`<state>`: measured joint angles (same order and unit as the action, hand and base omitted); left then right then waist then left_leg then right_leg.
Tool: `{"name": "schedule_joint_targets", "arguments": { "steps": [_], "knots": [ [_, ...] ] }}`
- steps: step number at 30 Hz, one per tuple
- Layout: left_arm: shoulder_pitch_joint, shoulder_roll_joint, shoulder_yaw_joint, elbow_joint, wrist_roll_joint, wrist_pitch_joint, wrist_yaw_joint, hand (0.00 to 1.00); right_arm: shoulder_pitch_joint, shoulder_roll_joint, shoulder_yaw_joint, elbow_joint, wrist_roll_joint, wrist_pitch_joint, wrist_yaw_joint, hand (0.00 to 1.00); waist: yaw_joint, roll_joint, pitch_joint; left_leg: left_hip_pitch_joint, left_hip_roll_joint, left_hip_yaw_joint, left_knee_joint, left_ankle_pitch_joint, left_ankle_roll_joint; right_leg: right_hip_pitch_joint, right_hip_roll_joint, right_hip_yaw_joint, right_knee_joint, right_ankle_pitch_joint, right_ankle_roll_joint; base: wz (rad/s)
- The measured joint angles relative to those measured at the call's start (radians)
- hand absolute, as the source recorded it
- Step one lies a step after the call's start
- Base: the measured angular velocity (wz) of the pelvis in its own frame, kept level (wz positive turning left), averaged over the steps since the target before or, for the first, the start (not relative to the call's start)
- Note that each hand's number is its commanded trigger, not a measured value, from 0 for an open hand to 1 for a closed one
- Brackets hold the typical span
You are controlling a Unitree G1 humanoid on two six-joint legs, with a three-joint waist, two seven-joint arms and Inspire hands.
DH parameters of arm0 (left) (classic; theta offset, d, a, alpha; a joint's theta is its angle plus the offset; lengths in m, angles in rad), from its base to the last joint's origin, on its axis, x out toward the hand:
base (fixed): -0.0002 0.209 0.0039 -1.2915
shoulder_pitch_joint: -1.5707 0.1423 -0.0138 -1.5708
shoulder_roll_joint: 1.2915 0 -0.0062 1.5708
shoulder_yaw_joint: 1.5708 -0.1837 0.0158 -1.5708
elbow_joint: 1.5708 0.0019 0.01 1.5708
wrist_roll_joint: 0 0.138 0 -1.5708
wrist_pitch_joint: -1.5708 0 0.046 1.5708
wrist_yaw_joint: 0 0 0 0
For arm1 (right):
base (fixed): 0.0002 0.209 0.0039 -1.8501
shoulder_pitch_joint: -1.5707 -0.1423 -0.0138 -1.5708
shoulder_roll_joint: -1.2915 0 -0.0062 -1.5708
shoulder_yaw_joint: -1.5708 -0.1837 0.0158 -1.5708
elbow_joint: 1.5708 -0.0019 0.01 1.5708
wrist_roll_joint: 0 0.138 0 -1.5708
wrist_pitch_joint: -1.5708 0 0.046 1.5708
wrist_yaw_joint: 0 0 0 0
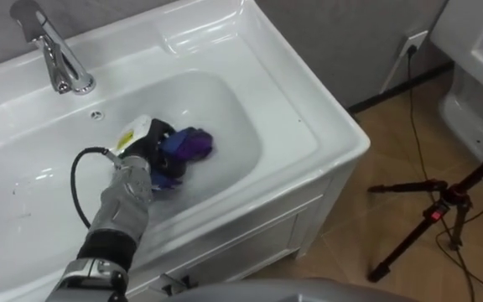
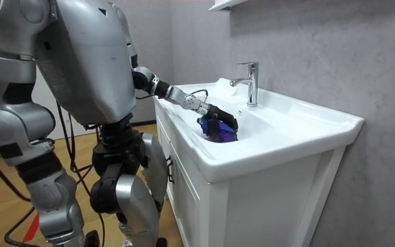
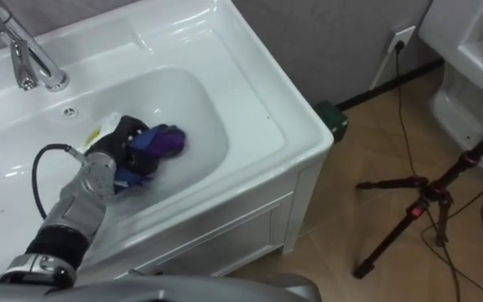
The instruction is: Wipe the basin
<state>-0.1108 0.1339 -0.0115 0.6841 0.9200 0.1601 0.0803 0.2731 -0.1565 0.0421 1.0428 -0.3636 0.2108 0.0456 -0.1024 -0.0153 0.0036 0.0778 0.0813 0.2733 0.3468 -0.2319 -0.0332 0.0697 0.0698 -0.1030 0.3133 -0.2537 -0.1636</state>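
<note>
Fingertips are partly lost in the folds of a purple cloth (image 1: 189, 144), which is bunched low in the white basin (image 1: 309, 126), in front of the tap (image 1: 53, 50). The left arm is stretched forward and down over the rim, and the left hand (image 1: 151, 144) is curled round the cloth, which is held against the bowl.

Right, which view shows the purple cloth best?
The left eye view: from above, the crumpled purple cloth sticks out clearly from the left robot hand in the white ceramic basin. The right eye view is similar; the room view shows it side-on, partly under the hand.
</note>
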Motion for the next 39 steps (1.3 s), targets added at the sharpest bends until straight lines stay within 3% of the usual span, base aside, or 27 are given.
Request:
{"name": "schedule_joint_targets", "arguments": {
  "steps": [5,10,14,18,24,26,28,33,36,39],
  "knots": [
    [0.031,0.048,0.018,0.096,0.121,0.015,0.098,1.0,0.002,-0.011,-0.006,0.003,0.001,0.002,-0.015,0.0,0.0,0.016,-0.0077,0.0,0.003,-0.002,-0.002,0.002,-0.003,0.004,0.003,-0.001,-0.003,0.003,-0.007,-0.02],
    [0.058,0.05,0.07,0.119,0.233,0.031,0.143,1.0,-0.001,-0.012,-0.027,0.004,-0.005,0.0,-0.022,0.0,0.005,0.022,-0.0107,0.002,0.007,-0.002,-0.003,0.003,-0.004,0.004,0.006,-0.001,-0.004,0.004,-0.011,-0.01],
    [0.076,0.052,0.088,0.114,0.311,0.067,0.149,1.0,-0.002,-0.013,-0.037,0.004,-0.009,0.0,-0.037,0.0,0.005,0.024,-0.0119,0.002,0.011,-0.002,-0.002,0.003,-0.004,0.001,0.012,0.005,-0.001,0.005,-0.017,-0.05],
    [0.098,0.075,0.087,0.112,0.384,0.083,0.147,1.0,-0.003,-0.016,-0.061,0.003,-0.037,0.0,-0.044,0.0,0.005,0.024,-0.012,0.004,0.012,-0.002,-0.005,0.01,-0.015,0.0,0.014,0.008,0.0,0.007,-0.021,-0.03],
    [0.111,0.121,0.084,0.129,0.419,0.107,0.146,1.0,-0.031,-0.037,-0.067,0.027,-0.033,-0.013,-0.06,0.0,-0.001,0.026,-0.0103,-0.007,0.013,-0.02,0.001,0.012,-0.02,-0.001,0.014,-0.011,-0.003,0.007,-0.022,0.09],
    [0.113,0.131,0.083,0.129,0.431,0.116,0.144,1.0,-0.044,-0.04,-0.084,0.051,-0.034,-0.014,-0.068,0.0,-0.002,0.033,-0.006,-0.018,0.012,-0.033,0.007,0.012,-0.02,-0.003,0.014,-0.019,-0.007,0.008,-0.023,0.2],
    [0.114,0.146,0.083,0.13,0.43,0.117,0.129,1.0,-0.045,-0.04,-0.106,0.064,-0.034,-0.014,-0.074,0.0,-0.004,0.037,-0.0068,-0.019,0.013,-0.034,0.014,0.012,-0.02,0.003,0.014,-0.029,-0.016,0.009,-0.024,0.18],
    [0.121,0.215,0.086,0.136,0.43,0.126,0.055,1.0,-0.045,-0.051,-0.152,0.069,-0.034,-0.014,-0.082,0.0,-0.002,0.064,-0.0047,-0.035,0.011,-0.044,0.013,0.012,-0.02,-0.002,0.014,-0.037,-0.02,0.011,-0.027,0.04],
    [0.122,0.227,0.085,0.137,0.43,0.141,0.039,1.0,-0.047,-0.06,-0.152,0.068,-0.034,-0.017,-0.092,0.0,-0.002,0.078,-0.001,-0.04,0.01,-0.045,0.013,0.012,-0.02,-0.005,0.013,-0.04,-0.021,0.011,-0.027,0.03],
    [0.122,0.232,0.085,0.136,0.43,0.143,0.034,1.0,-0.046,-0.065,-0.152,0.048,-0.033,-0.023,-0.098,0.0,0.001,0.085,-0.0031,-0.047,0.01,-0.046,0.013,0.012,-0.02,-0.012,0.013,-0.044,-0.021,0.01,-0.026,0.03]
  ]
}}
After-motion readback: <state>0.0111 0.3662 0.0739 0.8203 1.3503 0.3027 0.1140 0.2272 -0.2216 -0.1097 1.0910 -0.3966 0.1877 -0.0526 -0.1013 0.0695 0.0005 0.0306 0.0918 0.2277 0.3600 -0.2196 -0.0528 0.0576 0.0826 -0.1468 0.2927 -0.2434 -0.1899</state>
